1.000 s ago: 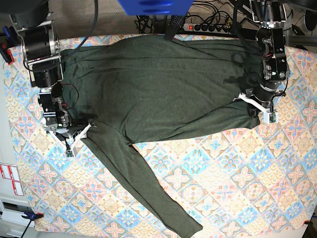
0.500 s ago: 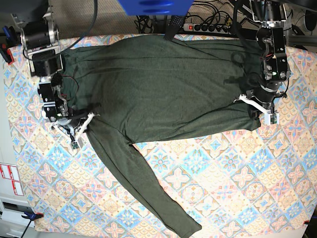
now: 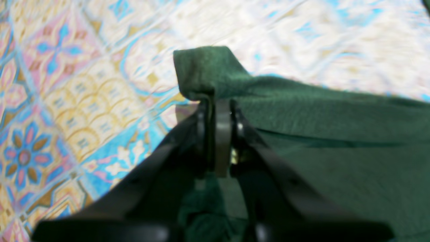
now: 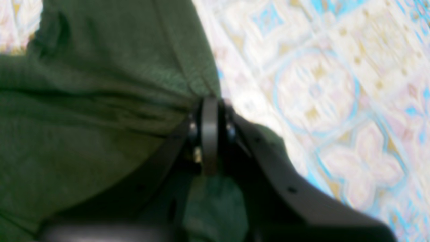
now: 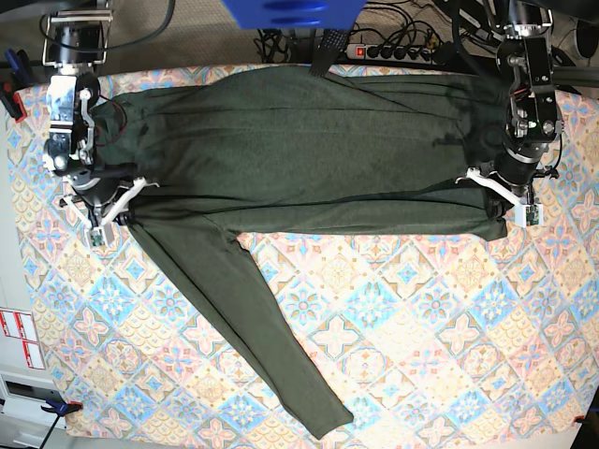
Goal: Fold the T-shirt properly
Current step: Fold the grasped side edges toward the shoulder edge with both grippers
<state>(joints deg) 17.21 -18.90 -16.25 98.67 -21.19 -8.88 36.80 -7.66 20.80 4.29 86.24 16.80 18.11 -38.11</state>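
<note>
In the left wrist view, the left claw [image 3: 218, 111] is clenched on a raised fold of the shirt [image 3: 336, 134], and the patterned surface [image 3: 67, 84] fills the 9 to 12 o'clock side. In the right wrist view, the right claw [image 4: 210, 111] also grips the shirt [image 4: 84, 101] edge, with the surface [image 4: 319, 84] at 3 o'clock. In the base view, the shirt [image 5: 309, 159] lies stretched across the surface [image 5: 421, 327] between the right claw [image 5: 120, 204] and the left claw [image 5: 494, 192], and one sleeve runs toward 6 o'clock.

Patterned tablecloth [image 5: 402, 309], power strip [image 5: 393, 51], blue box [image 5: 292, 13] behind.
</note>
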